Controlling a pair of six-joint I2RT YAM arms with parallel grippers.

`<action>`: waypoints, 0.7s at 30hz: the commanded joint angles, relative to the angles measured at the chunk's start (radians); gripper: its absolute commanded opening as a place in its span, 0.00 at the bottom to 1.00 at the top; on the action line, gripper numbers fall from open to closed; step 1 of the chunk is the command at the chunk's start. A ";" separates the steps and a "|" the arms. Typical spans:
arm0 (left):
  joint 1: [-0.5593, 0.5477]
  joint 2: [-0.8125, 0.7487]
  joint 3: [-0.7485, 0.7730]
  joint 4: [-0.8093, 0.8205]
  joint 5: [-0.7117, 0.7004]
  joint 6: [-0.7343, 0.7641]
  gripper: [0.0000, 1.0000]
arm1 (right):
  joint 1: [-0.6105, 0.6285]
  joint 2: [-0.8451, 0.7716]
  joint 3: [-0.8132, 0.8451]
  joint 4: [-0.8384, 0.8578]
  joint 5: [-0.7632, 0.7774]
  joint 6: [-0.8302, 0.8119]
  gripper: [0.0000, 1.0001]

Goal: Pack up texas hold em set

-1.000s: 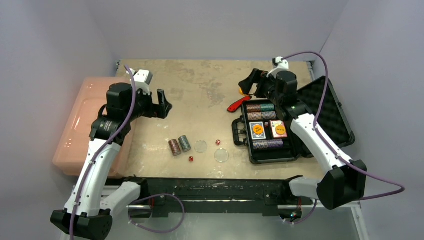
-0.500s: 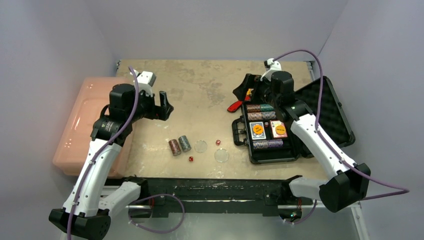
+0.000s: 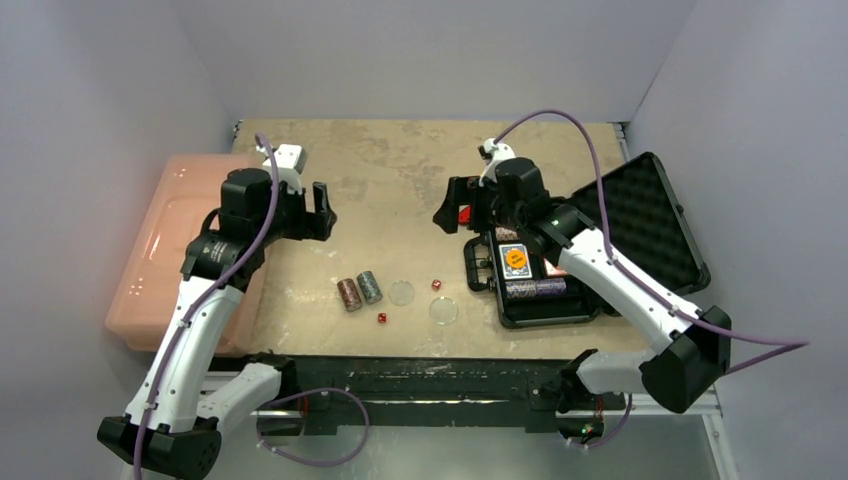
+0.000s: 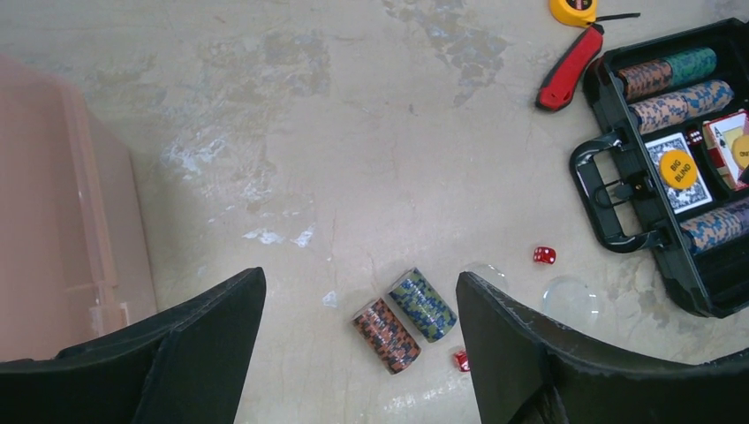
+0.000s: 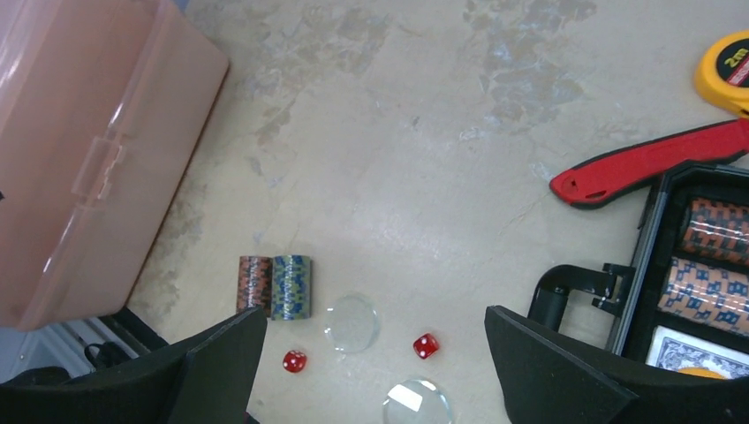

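The black case [image 3: 500, 300] lies open at the right, with its foam lid [image 3: 640, 225] folded back and chip rolls and card decks [image 3: 515, 260] inside. On the table to its left lie an orange chip roll [image 3: 348, 294], a green chip roll [image 3: 369, 287], two clear discs [image 3: 401, 292] [image 3: 442, 311] and two red dice [image 3: 436, 284] [image 3: 381, 318]. My left gripper [image 3: 322, 210] is open and empty, high above the rolls [image 4: 387, 334]. My right gripper [image 3: 455, 213] is open and empty, above the table left of the case; the discs [image 5: 351, 322] and dice [image 5: 426, 345] lie below it.
A large pink bin [image 3: 175, 250] stands at the left edge. A red-handled tool [image 5: 649, 162] and a yellow tape measure [image 5: 726, 72] lie beside the case's far left corner. The case handle [image 5: 565, 287] sticks out toward the loose pieces.
My right gripper has swung left, from over the case's far end to above the table left of the case. My left gripper has hardly moved. Nothing on the table has shifted.
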 commanded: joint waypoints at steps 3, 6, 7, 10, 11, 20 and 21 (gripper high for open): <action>-0.004 -0.001 0.056 -0.011 -0.059 -0.017 0.78 | 0.074 0.065 0.041 -0.060 0.072 0.015 0.98; -0.004 0.011 0.066 -0.024 -0.052 -0.026 0.76 | 0.094 0.068 0.008 -0.057 0.078 0.020 0.96; -0.004 0.014 0.069 -0.029 -0.045 -0.030 0.76 | 0.100 0.066 -0.002 -0.056 0.079 0.020 0.96; -0.004 0.021 0.073 -0.034 -0.025 -0.036 0.75 | 0.115 0.069 -0.030 -0.062 0.078 0.020 0.95; -0.004 0.023 0.074 -0.037 -0.025 -0.038 0.75 | 0.120 0.070 -0.039 -0.062 0.078 0.020 0.94; -0.023 0.107 0.103 -0.106 -0.072 -0.051 0.72 | 0.190 0.140 -0.074 -0.023 0.078 0.015 0.93; -0.027 0.122 0.105 -0.121 -0.076 -0.054 0.72 | 0.199 0.149 -0.073 -0.022 0.078 0.013 0.92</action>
